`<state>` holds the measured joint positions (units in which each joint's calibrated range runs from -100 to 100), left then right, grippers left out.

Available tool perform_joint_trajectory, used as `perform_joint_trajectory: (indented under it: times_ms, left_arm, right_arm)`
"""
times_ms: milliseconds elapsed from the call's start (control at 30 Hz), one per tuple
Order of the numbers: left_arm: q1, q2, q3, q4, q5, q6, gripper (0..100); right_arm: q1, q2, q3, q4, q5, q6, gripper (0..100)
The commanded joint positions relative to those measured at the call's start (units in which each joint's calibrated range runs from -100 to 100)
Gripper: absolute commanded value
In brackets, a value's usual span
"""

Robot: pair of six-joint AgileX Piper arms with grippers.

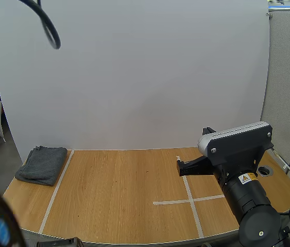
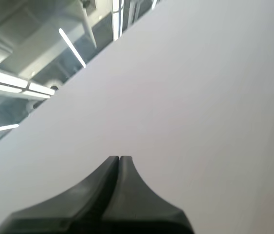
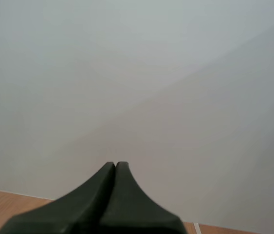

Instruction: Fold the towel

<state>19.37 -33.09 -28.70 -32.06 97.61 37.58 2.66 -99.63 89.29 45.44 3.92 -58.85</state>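
At the far left corner of the worktop (image 1: 119, 195), a grey towel (image 1: 41, 164) lies bundled, long axis running front to back.
The right hand (image 1: 181, 168), closed on nothing, sits well apart to the towel's right; the left hand (image 2: 119, 160), also closed and empty, is probably nearer.

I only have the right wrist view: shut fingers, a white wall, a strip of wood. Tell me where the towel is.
Observer: In the high view the grey towel lies at the far left corner of the table.
Operator: Report its state.
Observer: It sits as a compact folded bundle, just left of a white tape line.
Operator: Now give me the left gripper.
Observer: Its own wrist view shows the left gripper shut on nothing, with the fingers together as one dark wedge.
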Motion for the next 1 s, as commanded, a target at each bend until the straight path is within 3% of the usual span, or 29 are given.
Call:
perform_joint_trajectory:
  times_ms: [0,167,333,367,467,533,633,800,967]
  left_arm:
    - [-7.78,-8.7,-5.4,-11.1,-6.6,-2.0,0]
    - [-7.78,-14.6,-5.4,-10.5,-8.3,-2.2,0]
    - [-8.89,-18.1,-1.6,-6.7,-11.4,-5.1,0]
    - [-11.09,-20.7,5.3,-2.4,-19.4,-10.7,0]
    - [-14.21,-23.8,16.0,2.7,-29.1,-15.2,0]
    - [-16.23,-26.3,24.7,6.0,-37.9,-17.2,0]
    - [-17.97,-30.9,38.1,7.9,-52.7,-17.4,0]
    - [-18.67,-38.5,60.7,7.9,-77.1,-18.9,0]
    - [-18.67,-42.7,77.0,8.0,-78.8,-18.8,0]
  right_arm:
    - [0.0,-0.4,0.3,1.5,-0.6,-0.4,0]
    - [0.0,-0.4,0.3,1.5,-0.6,-0.4,0]
    - [0.0,-0.4,0.3,1.5,-0.6,-0.4,0]
    - [0.0,-0.4,0.3,1.5,-0.6,-0.4,0]
    - [0.0,-0.4,0.3,1.5,-0.6,-0.4,0]
    - [0.0,-0.4,0.3,1.5,-0.6,-0.4,0]
    - [0.0,-0.4,0.3,1.5,-0.6,-0.4,0]
    - [0.0,-0.4,0.3,1.5,-0.6,-0.4,0]
    - [0.0,-0.4,0.3,1.5,-0.6,-0.4,0]
